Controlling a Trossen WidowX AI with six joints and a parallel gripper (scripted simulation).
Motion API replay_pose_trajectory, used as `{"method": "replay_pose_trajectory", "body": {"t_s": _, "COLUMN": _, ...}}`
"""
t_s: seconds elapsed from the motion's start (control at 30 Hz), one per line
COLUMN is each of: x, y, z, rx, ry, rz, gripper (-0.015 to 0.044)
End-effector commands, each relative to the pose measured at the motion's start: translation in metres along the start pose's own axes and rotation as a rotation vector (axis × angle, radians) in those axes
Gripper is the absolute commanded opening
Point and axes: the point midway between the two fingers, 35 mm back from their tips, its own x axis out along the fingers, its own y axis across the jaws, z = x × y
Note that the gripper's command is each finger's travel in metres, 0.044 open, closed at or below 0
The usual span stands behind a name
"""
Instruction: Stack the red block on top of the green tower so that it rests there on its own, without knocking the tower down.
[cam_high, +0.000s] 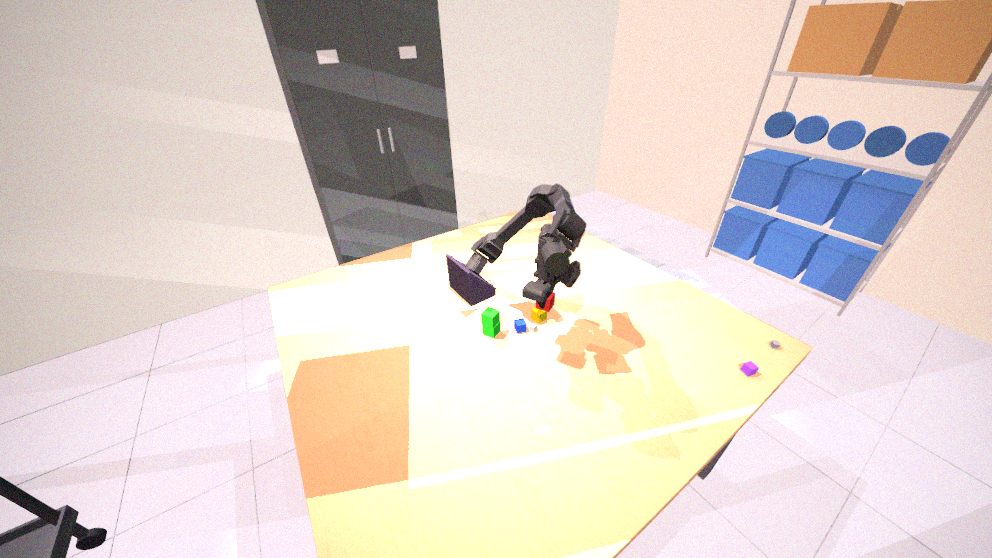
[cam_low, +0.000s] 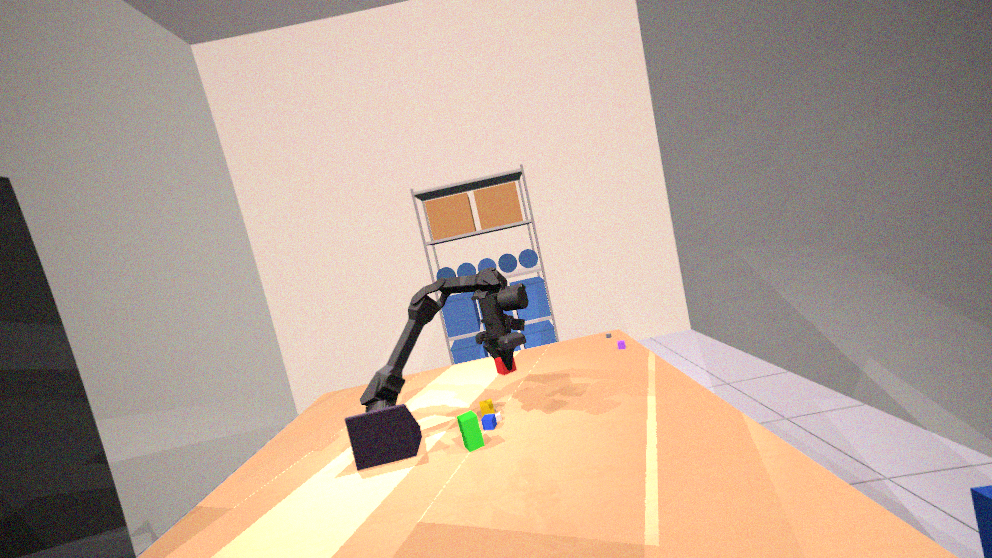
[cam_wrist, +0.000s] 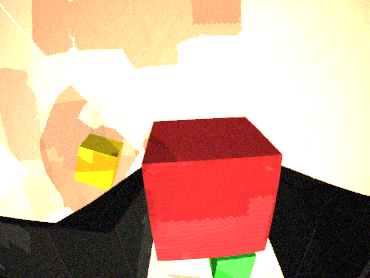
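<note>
The red block (cam_high: 550, 302) (cam_low: 505, 366) (cam_wrist: 212, 175) is held in the air between the fingers of my gripper (cam_high: 545, 301) (cam_low: 506, 363) (cam_wrist: 203, 170), which is shut on it. The green tower (cam_high: 490, 323) (cam_low: 470, 431) stands upright on the table, to the left of the held block in the top and exterior views. Part of the green tower (cam_wrist: 234, 267) shows below the red block in the wrist view; the rest of it is out of that view. The red block's underside is hidden in the wrist view.
A yellow block (cam_high: 539, 315) (cam_low: 486, 408) (cam_wrist: 99, 162), a blue block (cam_high: 520, 325) (cam_low: 489, 421) and a small whitish piece (cam_high: 534, 328) lie near the tower. The arm's dark base (cam_high: 471, 281) (cam_low: 383, 437) stands close by. A purple block (cam_high: 749, 368) (cam_low: 620, 344) lies near the far table edge.
</note>
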Motion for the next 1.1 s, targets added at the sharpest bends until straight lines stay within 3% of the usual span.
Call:
{"method": "replay_pose_trajectory", "body": {"t_s": 0.0, "x": 0.001, "y": -0.016, "z": -0.028, "rx": 0.003, "ry": 0.009, "rz": 0.002, "gripper": 0.0000}}
{"method": "replay_pose_trajectory", "body": {"t_s": 0.63, "x": 0.011, "y": -0.046, "z": -0.148, "rx": -0.021, "ry": 0.012, "rz": 0.032, "gripper": 0.0000}}
{"method": "replay_pose_trajectory", "body": {"t_s": 1.07, "x": 0.027, "y": -0.044, "z": -0.153, "rx": -0.022, "ry": 0.011, "rz": 0.034, "gripper": 0.0000}}
